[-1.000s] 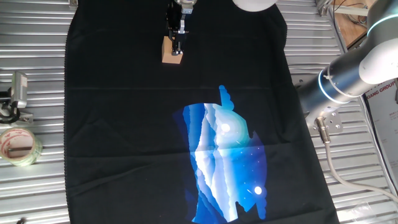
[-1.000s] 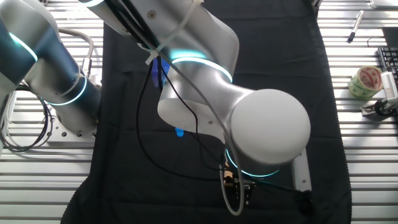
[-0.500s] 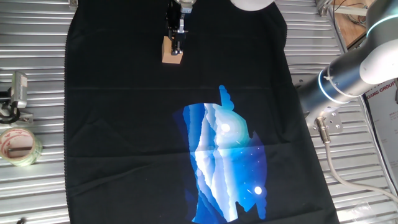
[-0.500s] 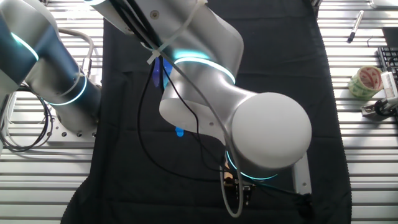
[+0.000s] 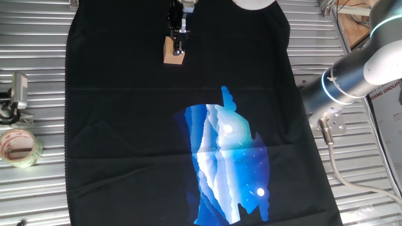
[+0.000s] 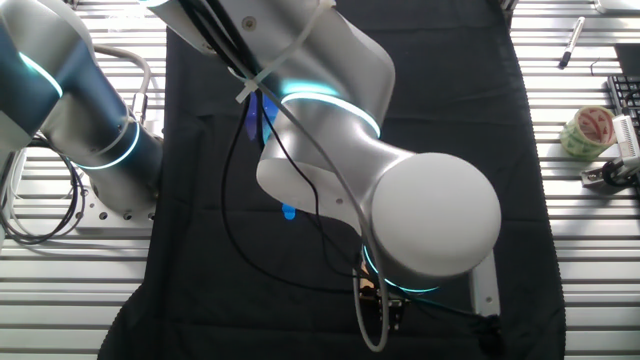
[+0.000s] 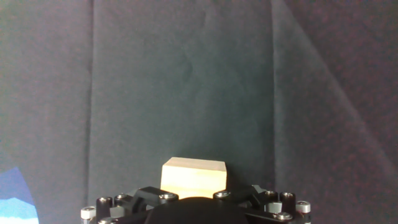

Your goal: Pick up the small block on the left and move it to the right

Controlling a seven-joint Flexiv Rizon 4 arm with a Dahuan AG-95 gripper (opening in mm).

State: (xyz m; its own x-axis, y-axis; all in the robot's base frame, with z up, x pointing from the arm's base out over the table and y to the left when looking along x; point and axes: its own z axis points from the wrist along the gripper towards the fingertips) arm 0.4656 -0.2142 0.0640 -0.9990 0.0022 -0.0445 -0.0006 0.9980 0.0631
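The small block [image 5: 174, 52] sits on the black cloth [image 5: 125, 125] near the far edge of the tabletop [image 5: 38, 81], with the tool [image 5: 179, 43] right down over it. From the hand view the block [image 7: 193, 177] lies just ahead of the tool's body; whether the fingers grip it, I cannot tell.

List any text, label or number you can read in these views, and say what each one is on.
"...ANG GROUP": red letters on a white sheet at the right edge behind the arm, its start cut off.
Red print on the tape roll: too small to read.
Wooden block: plain faces, no text.
Black cloth: blue landscape print, no words.
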